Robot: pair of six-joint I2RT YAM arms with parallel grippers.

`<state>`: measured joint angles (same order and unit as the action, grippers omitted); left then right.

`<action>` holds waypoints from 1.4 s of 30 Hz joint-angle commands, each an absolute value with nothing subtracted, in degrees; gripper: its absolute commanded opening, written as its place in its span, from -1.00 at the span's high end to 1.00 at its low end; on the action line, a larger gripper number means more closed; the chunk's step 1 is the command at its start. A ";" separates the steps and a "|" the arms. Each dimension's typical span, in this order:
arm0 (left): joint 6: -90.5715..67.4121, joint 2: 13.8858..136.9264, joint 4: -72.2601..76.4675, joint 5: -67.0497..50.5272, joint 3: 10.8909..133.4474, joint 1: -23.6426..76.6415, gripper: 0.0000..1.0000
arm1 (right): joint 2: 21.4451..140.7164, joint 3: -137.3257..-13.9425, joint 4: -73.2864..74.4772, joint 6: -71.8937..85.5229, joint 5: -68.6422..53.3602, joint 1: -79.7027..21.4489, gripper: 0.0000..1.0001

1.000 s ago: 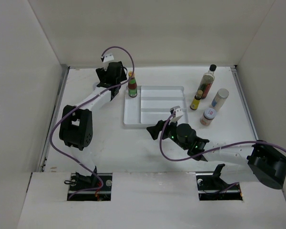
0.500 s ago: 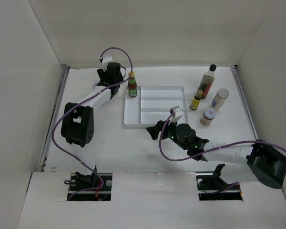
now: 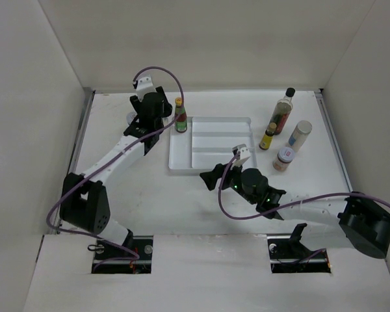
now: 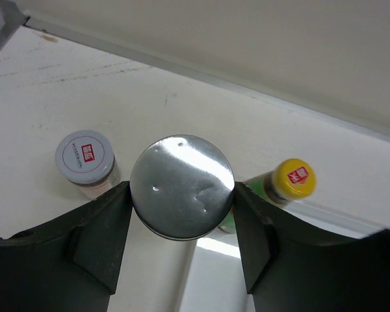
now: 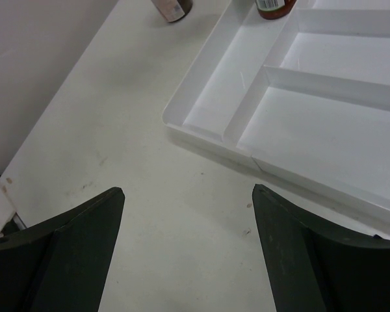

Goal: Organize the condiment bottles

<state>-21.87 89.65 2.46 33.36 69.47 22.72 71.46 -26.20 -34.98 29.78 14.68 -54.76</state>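
My left gripper (image 3: 153, 109) at the back left is shut on a silver-lidded spice jar (image 4: 182, 185), with a finger pressed on each side of the lid (image 4: 182, 188). A grey-lidded jar (image 4: 84, 156) stands to its left. A yellow-capped sauce bottle (image 4: 292, 181) stands to its right, in the white tray's far left corner (image 3: 180, 117). At the right stand a tall dark black-capped bottle (image 3: 283, 110), a small yellow-capped bottle (image 3: 268, 136), a tall pale-lidded jar (image 3: 299, 135) and a short jar (image 3: 283, 158). My right gripper (image 3: 211, 177) is open and empty over bare table (image 5: 187, 192).
The white divided tray (image 3: 211, 153) lies mid-table, its front left corner just ahead of my right gripper (image 5: 234, 130). White walls close in the table on the left, back and right. The left arm stretches along the table's left side.
The left arm's elbow has swung toward the near left. Its gripper has risen a little. The right arm has not moved.
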 commanded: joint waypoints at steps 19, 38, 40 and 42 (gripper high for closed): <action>-21.97 87.80 12.04 34.72 65.39 36.34 0.39 | 69.08 -25.14 -37.88 30.76 17.14 -52.16 -0.76; -22.15 93.60 17.49 35.16 61.27 33.36 0.33 | 71.81 -25.93 -38.06 31.29 15.65 -52.16 -0.79; -22.50 93.78 18.10 34.55 60.56 32.74 0.12 | 71.37 -25.75 -38.49 31.12 15.99 -52.16 -0.82; -23.03 93.78 17.84 33.75 60.56 32.56 -0.09 | 71.89 -25.66 -38.58 31.29 15.82 -51.90 -0.84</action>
